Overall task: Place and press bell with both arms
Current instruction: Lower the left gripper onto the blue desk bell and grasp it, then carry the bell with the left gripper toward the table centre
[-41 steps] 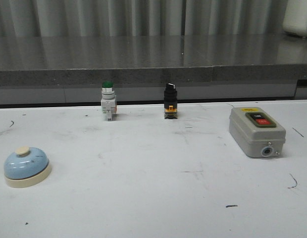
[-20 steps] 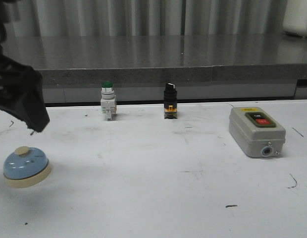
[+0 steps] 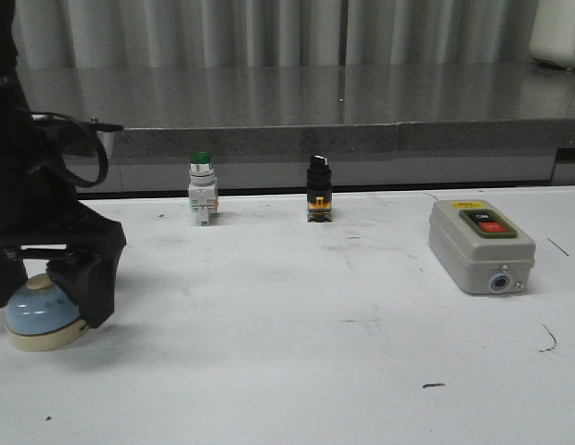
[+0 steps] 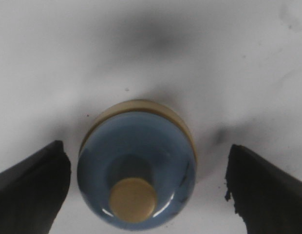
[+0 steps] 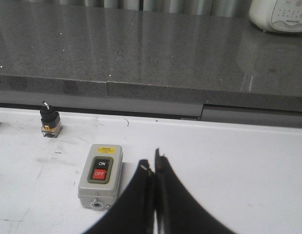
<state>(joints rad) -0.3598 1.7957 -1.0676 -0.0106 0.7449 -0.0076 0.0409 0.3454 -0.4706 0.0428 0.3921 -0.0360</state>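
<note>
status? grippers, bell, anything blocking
Left gripper open, jaws either side of bell, no contact seen. Right gripper shut, empty. Bell upright on table. Nothing blocking.

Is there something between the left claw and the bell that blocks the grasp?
Nothing visible does. The left claw is open, one finger on each side of the bell, with bare table in the gaps.

A scuffed white bench (image 3: 297,371) is fronting a grey stone ledge (image 3: 315,107), which is reflecting what are probably pale pleated curtains (image 3: 269,32) behind.
</note>
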